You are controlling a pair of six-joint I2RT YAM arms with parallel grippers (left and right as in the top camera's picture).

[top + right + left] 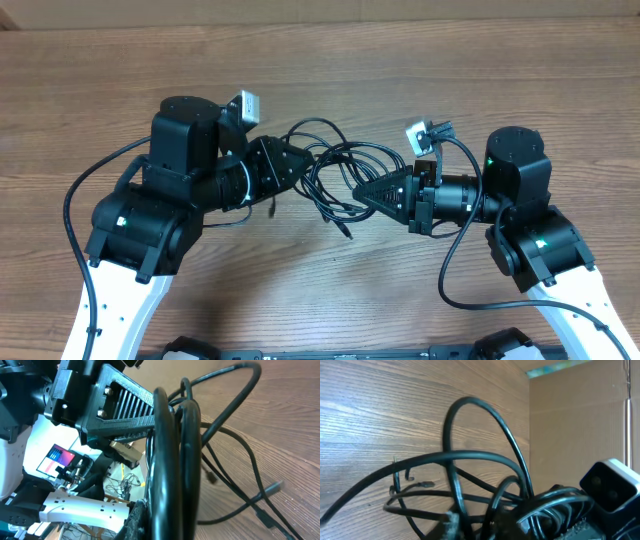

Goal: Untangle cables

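A: If the arms draw apart from here, what goes wrong, judging from overhead?

B: The cables (335,165) hang as one knot of loops above the surface (420,70), strung between the left tool (303,163) and the right tool (362,193), with both tips at the bundle. A straight pull on several strands at once would likely cinch the knot rather than free it. One loose plug (347,230) lies just below the bundle and could snag in a loop.

A: And the left wrist view?

B: The cables (470,455) arch over the surface in crossing loops, close to the lens, and run out at the bottom edge where the tool should be. The fingers themselves are hidden, so I cannot tell whether the left tool is spread or pinching. If it closes on two cords instead of one, they would drag together.

A: The right wrist?

B: Thick strands of the cables (167,460) rise from the bottom middle, right at the tool's tips. The right tool is pressed together, pinching them. The left tool's ribbed finger (120,402) sits hard against the same strands. That close, the tools could knock each other, or a slipping cord could whip free.
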